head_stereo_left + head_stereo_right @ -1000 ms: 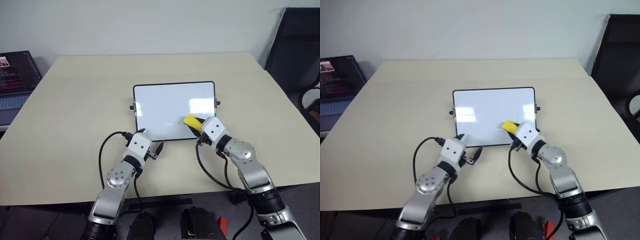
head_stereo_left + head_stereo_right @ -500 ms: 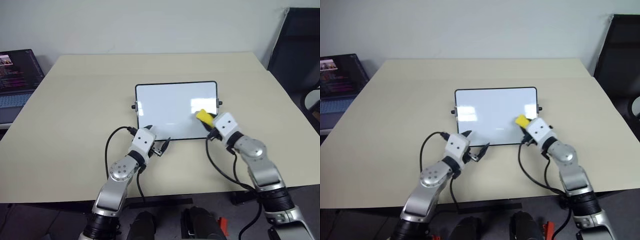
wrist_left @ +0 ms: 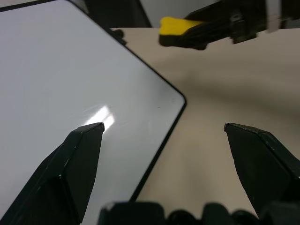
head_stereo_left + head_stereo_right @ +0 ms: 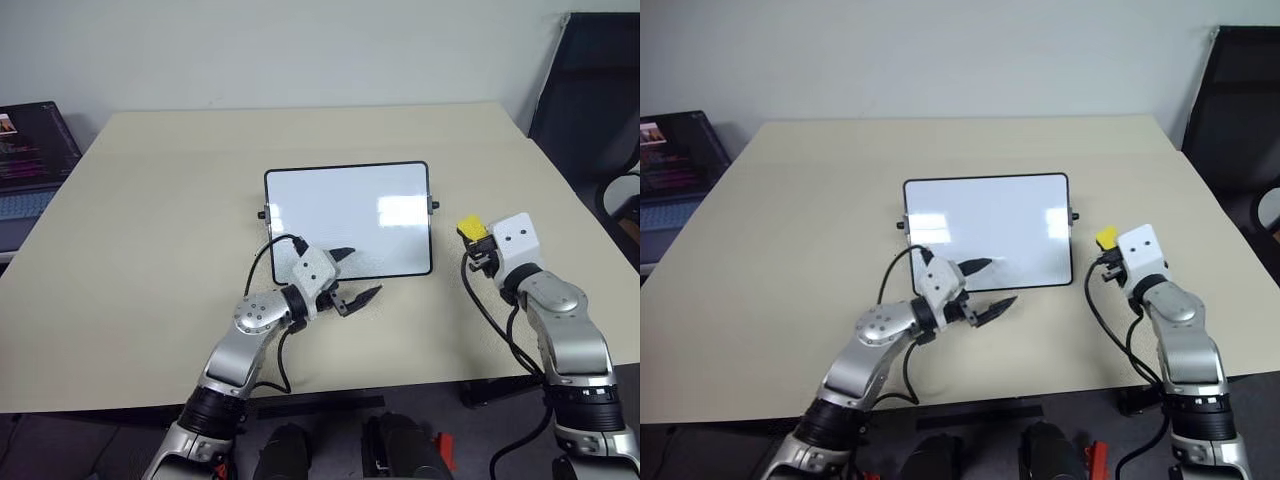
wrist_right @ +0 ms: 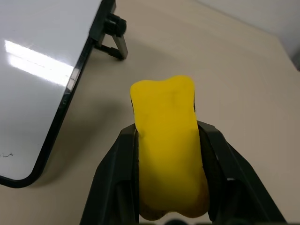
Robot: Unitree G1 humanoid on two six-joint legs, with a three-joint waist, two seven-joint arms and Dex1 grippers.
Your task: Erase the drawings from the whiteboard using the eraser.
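We see the whiteboard propped up near the middle of the beige table, its long sides running left to right, a small black knob showing on its right short side. Its white surface looks clean apart from window glare; in the right wrist view a tiny dark fleck sits near the board's near right corner, too small for us to read as a drawing. We find no brand, label or readable writing on the board, the eraser or the arms. Our right tool is off the board, over the bare table just to the right of the board's right edge, and it is clamped on the yellow eraser, whose sides are squeezed in between the two black fingers. Our left tool hangs at the board's near edge, around the middle, with its fingers spread wide and nothing between them; one finger lies over the white surface and the other over the table. At the far left edge a laptop stands open with a lit screen, its text too small to read. A dark chair stands at the far right.
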